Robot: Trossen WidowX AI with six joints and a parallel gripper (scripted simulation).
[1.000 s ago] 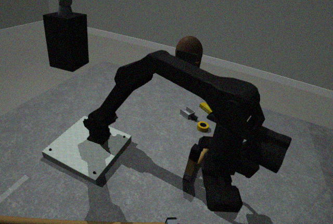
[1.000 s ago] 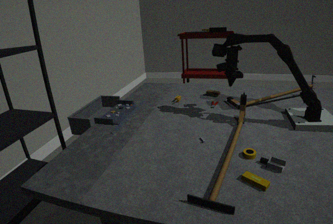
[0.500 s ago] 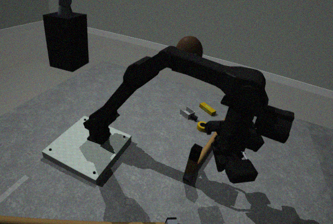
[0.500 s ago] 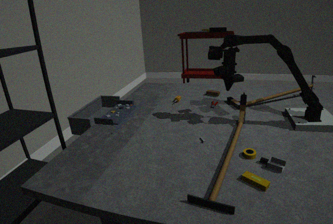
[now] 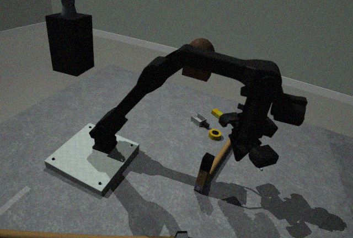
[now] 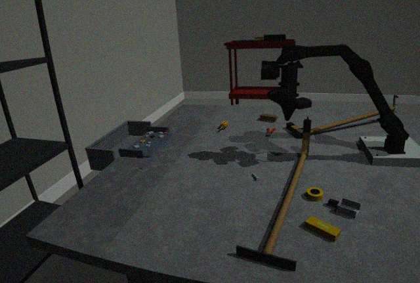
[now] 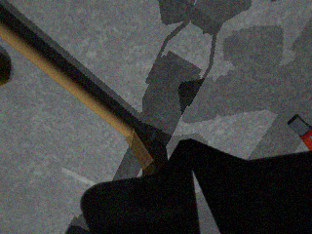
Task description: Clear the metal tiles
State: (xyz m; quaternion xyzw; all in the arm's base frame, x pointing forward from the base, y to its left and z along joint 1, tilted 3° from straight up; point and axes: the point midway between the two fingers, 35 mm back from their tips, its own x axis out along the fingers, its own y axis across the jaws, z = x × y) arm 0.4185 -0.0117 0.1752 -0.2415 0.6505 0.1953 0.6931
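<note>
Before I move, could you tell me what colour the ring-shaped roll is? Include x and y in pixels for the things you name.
The roll (image 5: 211,134) (image 6: 314,197) is yellow, clearest in the exterior view.

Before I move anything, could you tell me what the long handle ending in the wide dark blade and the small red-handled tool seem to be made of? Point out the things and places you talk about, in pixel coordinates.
The long handle (image 6: 286,201) (image 7: 63,84) looks like smooth wood, judging by its warm tan colour. The red-handled tool (image 6: 270,132) probably has plastic grips, being evenly bright red; its grey end may be metal.
</note>
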